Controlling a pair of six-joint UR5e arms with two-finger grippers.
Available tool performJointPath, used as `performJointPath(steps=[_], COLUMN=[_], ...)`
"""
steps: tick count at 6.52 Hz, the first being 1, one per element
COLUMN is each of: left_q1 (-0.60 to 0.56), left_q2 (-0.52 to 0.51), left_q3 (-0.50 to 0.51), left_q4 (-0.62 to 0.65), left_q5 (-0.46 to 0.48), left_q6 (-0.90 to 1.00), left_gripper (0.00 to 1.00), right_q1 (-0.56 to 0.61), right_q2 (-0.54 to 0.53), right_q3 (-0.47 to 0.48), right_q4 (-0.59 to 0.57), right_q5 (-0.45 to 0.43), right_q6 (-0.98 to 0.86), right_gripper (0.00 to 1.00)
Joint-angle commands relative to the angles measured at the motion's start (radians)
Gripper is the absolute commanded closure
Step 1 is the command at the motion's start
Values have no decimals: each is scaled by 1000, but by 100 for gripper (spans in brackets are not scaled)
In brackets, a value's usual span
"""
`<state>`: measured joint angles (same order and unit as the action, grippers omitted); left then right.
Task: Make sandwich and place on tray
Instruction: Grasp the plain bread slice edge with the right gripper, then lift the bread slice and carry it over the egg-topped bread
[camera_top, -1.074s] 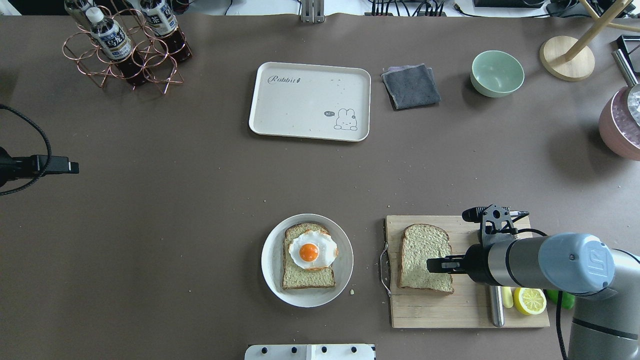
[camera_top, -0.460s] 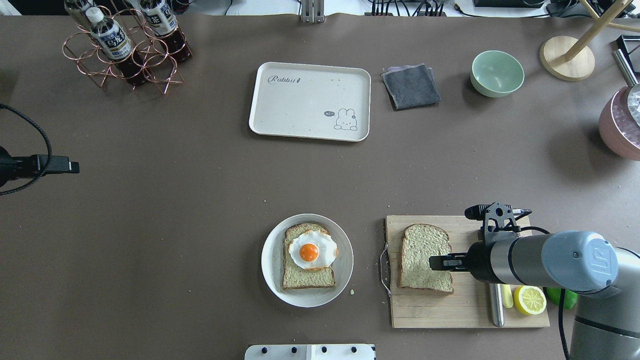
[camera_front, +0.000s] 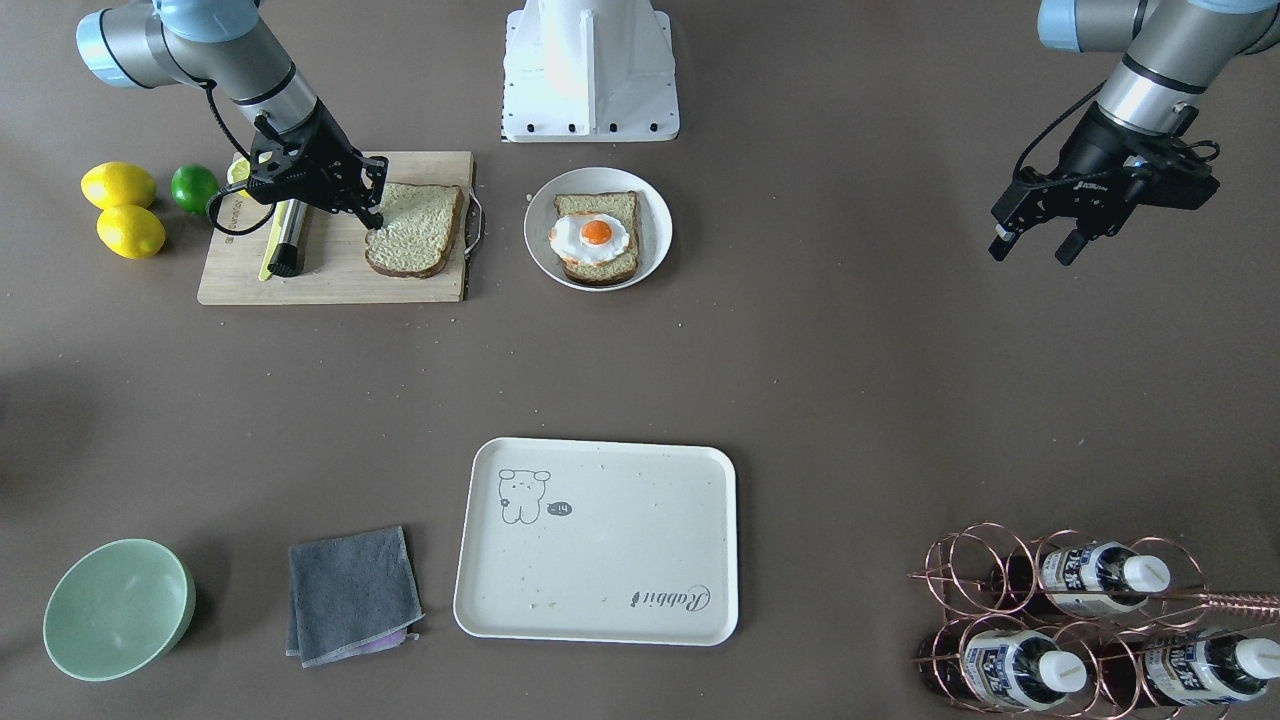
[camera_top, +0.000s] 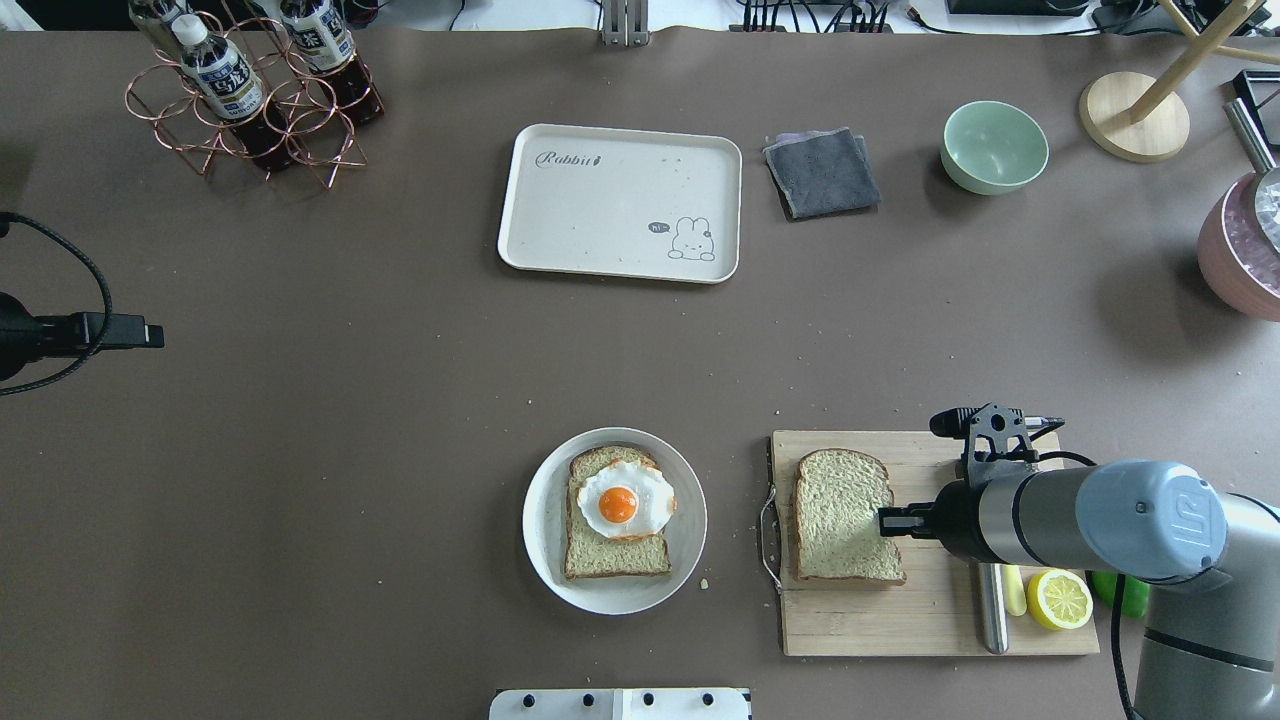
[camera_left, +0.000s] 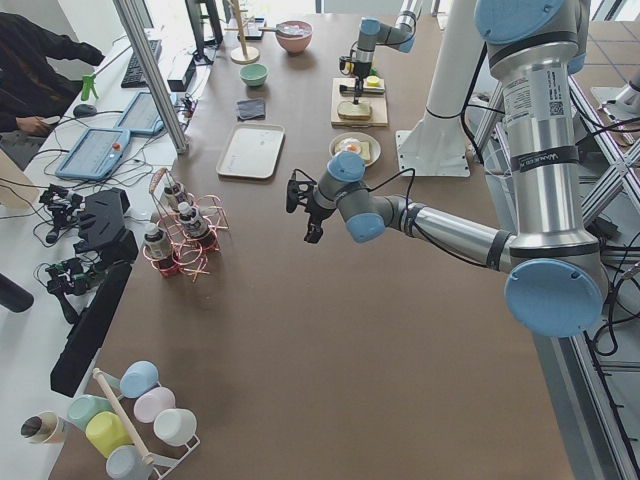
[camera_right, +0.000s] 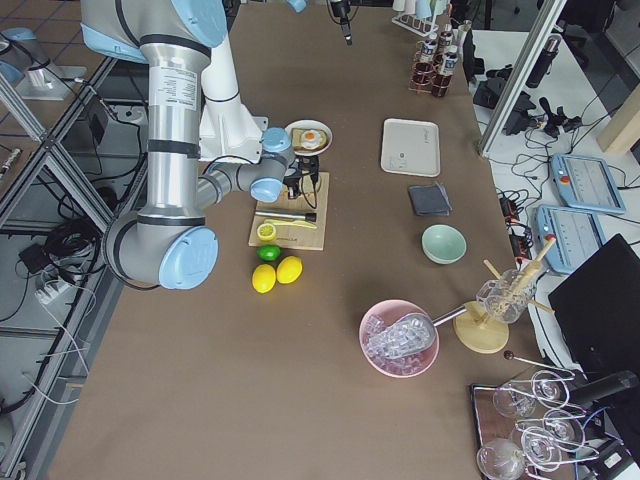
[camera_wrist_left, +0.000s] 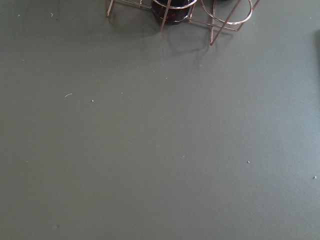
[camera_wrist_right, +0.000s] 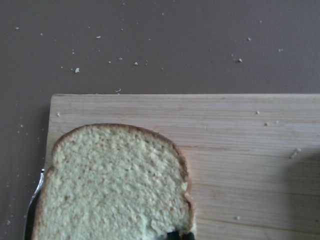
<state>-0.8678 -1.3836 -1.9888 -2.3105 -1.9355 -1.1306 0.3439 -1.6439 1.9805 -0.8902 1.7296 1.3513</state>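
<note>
The sandwich (camera_top: 617, 505) is sitting unfinished, egg on one slice, on a white plate (camera_top: 545, 548) midway along the counter's robot-side edge. Its second slice (camera_top: 840, 515) is lying on the cutting board (camera_top: 900, 620) toward the right corner, with the right gripper (camera_top: 888, 521) at its edge; the fingers are pinching it. The tray (camera_top: 600, 215) is sitting near the far edge. The left gripper (camera_front: 1031, 250) is hovering by the left edge, fingers spread.

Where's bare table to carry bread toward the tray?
Bare brown table between the round white plate and the cream rectangular tray. Crowded: the wooden cutting board, with brown-crusted bread slice, steel-handled knife, yellow lemon half.
</note>
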Motion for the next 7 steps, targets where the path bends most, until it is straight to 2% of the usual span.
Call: performJointPath(steps=[1, 3, 4, 6, 7], left_q1=[6, 4, 6, 6, 4], left_q2=[0, 0, 0, 0, 0], left_q3=[-1, 1, 1, 5, 10], left_q4=[-1, 0, 0, 0, -1], left_q5=[6, 6, 6, 6, 6], left_q6=[-8, -8, -8, -8, -8], left_gripper=[2, 3, 3, 3, 3], right_q1=[27, 67, 78, 121, 122], right_q2=[1, 9, 48, 129, 185], right_q3=[44, 63, 69, 92, 92], right_q4=[4, 10, 10, 14, 14], right_q5=[27, 73, 79, 154, 154], right_q6=[37, 42, 52, 124, 168], right_gripper=[100, 100, 100, 100, 100])
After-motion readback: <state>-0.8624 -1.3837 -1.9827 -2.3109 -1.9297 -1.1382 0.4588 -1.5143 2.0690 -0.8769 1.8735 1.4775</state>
